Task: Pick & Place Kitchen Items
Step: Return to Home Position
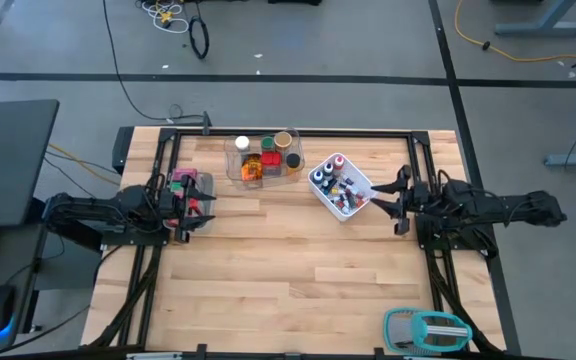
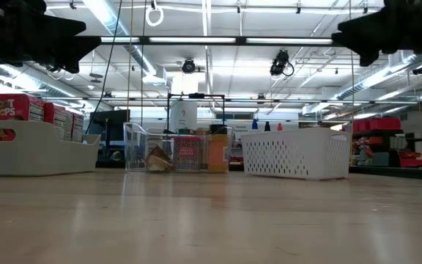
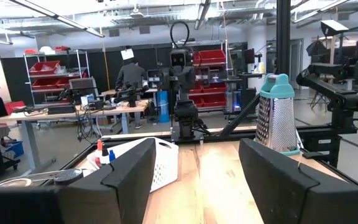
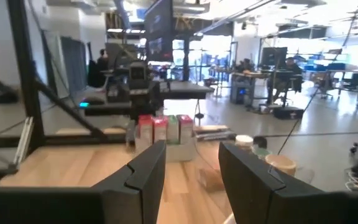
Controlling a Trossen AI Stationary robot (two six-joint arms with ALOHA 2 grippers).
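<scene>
The kitchen items sit in three containers at the table's far half. Short jars and an orange packet fill the clear tray (image 1: pixel 263 160) (image 2: pixel 178 150). Small bottles and vials stand in the white mesh basket (image 1: pixel 340 187) (image 2: pixel 295 154). Red, pink and green boxes (image 4: pixel 163 130) stand upright in the grey bin (image 1: pixel 190 184) (image 2: pixel 31 150). My left gripper (image 1: pixel 204 200) (image 3: pixel 194 180) hovers open over the grey bin's right side, pointing toward the table's right. My right gripper (image 1: pixel 380 196) (image 4: pixel 191 174) hovers open just right of the basket, pointing left. Both are raised off the table.
A teal-and-grey grater (image 1: pixel 426 328) (image 3: pixel 277 115) lies at the table's near right corner. A black frame runs along the far and side edges of the wooden table (image 1: pixel 288 270). Bare wood spans the middle and near half. People work at desks in the room beyond.
</scene>
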